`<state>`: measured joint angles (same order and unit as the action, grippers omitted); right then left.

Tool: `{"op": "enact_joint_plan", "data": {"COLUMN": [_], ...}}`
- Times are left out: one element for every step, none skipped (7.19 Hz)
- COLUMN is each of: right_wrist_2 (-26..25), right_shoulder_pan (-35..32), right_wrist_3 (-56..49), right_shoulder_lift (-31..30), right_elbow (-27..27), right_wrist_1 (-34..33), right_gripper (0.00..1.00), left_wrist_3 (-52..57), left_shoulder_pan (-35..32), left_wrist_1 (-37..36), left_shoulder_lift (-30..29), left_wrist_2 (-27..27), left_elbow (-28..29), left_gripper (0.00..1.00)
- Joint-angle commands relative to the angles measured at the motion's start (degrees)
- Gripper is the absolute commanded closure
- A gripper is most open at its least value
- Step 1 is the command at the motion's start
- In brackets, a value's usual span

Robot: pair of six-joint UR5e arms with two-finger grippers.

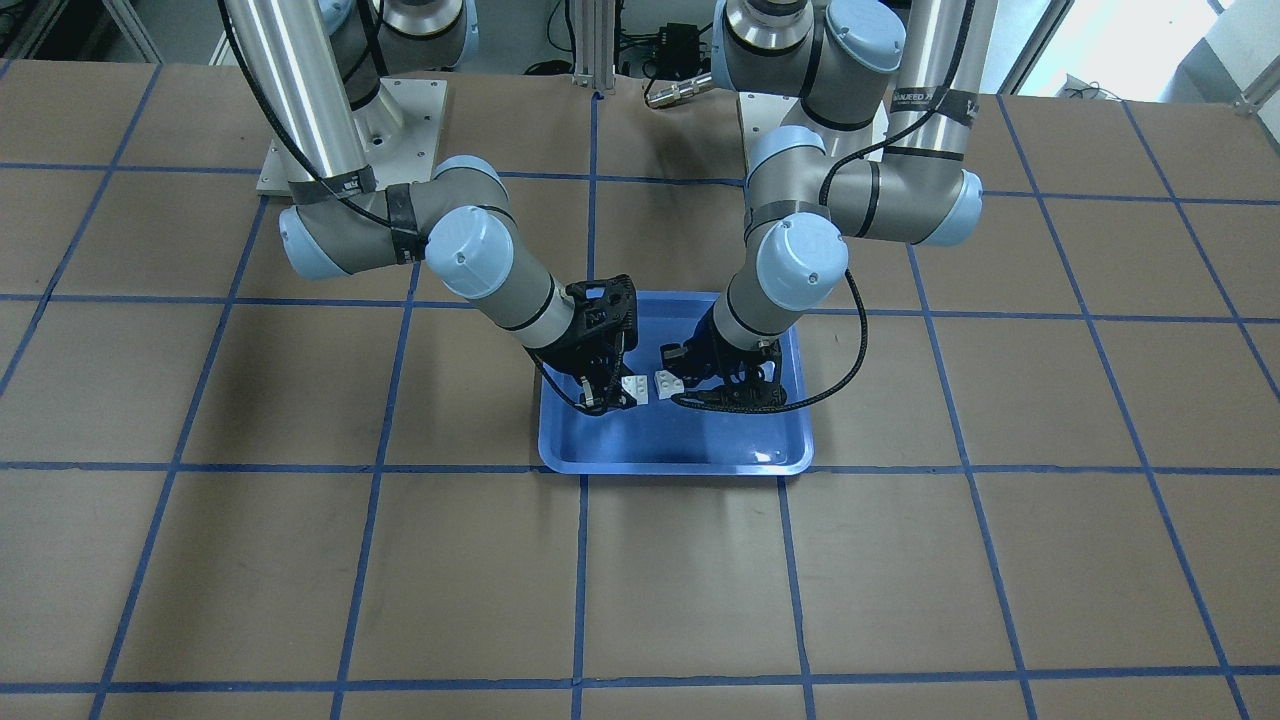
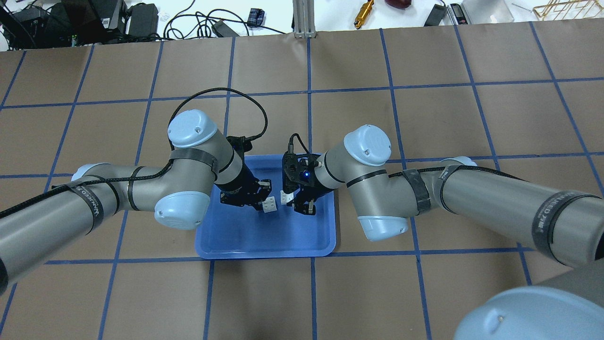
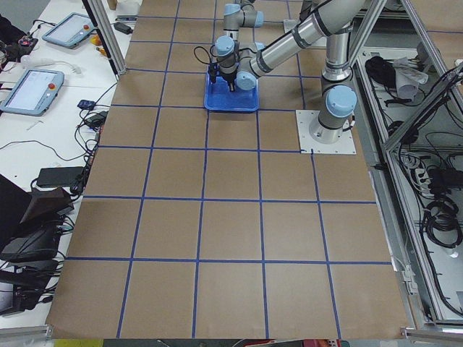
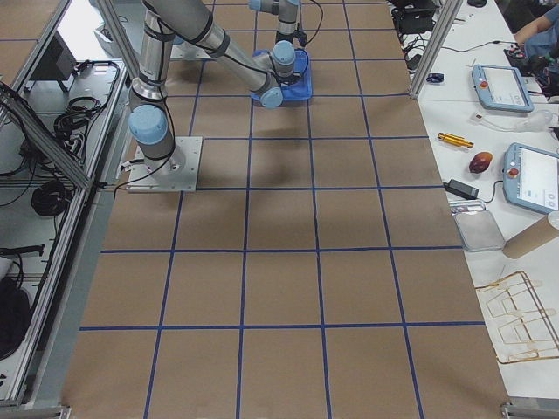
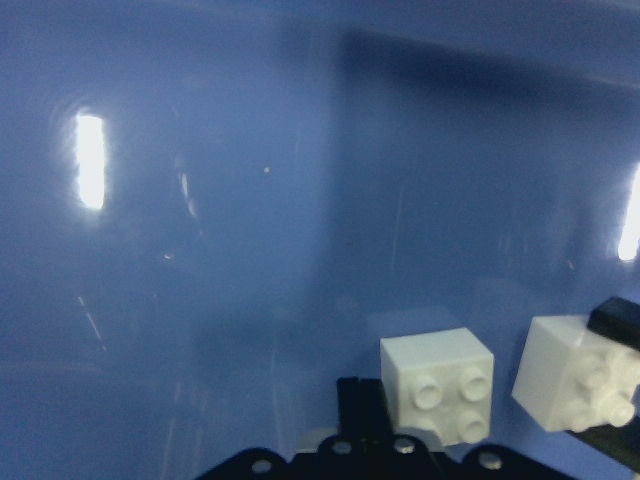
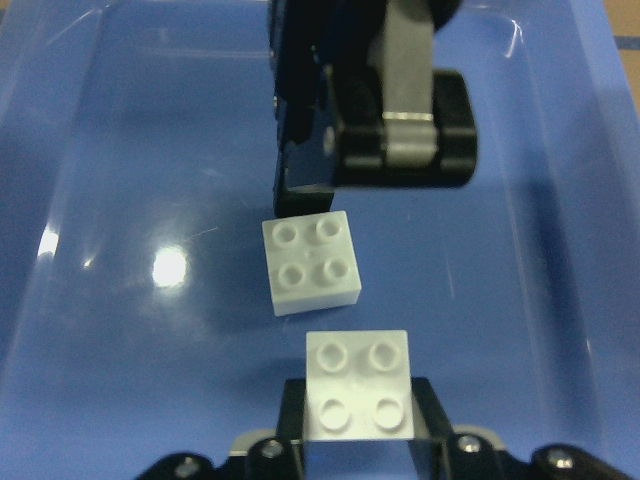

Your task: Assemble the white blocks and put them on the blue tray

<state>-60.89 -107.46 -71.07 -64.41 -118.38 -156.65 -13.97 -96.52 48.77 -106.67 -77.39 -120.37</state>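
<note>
Both grippers hang over the blue tray, tips facing each other. My left gripper is shut beside one white block, studs showing. My right gripper is shut on the other white block. The two blocks are side by side with a narrow gap and do not touch. In the overhead view the left block is just left of the right block. The right wrist view shows its own block at the bottom and the left one beyond. The left wrist view shows both blocks.
The tray lies on a brown table with a blue tape grid. The two arm bases stand on plates behind the tray. Cables and small tools lie along the far table edge.
</note>
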Motion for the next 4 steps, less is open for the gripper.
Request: {"op": "enact_joint_plan", "data": {"right_wrist_2": [-0.02, 0.07, 0.07, -0.02], "right_shoulder_pan": [-0.03, -0.12, -0.47, -1.34], "right_wrist_3": [0.75, 1.19, 1.98, 3.73], "right_shoulder_lift": [0.07, 0.07, 0.07, 0.07], "right_elbow": [0.08, 0.08, 0.08, 0.17], "right_wrist_1": [0.2, 0.21, 0.29, 0.21], "right_gripper": [1.0, 1.0, 1.0, 1.0], "left_wrist_3": [-1.32, -1.32, -1.32, -1.32], "left_shoulder_pan": [-0.07, -0.07, -0.07, -0.07], "left_wrist_1": [-0.17, -0.17, -0.17, -0.17], "left_shoulder_lift": [-0.21, -0.21, -0.21, -0.21], "left_wrist_2": [0.04, 0.04, -0.04, -0.13], "left_elbow": [0.05, 0.05, 0.05, 0.05], "left_gripper": [0.95, 0.95, 0.95, 0.95]}}
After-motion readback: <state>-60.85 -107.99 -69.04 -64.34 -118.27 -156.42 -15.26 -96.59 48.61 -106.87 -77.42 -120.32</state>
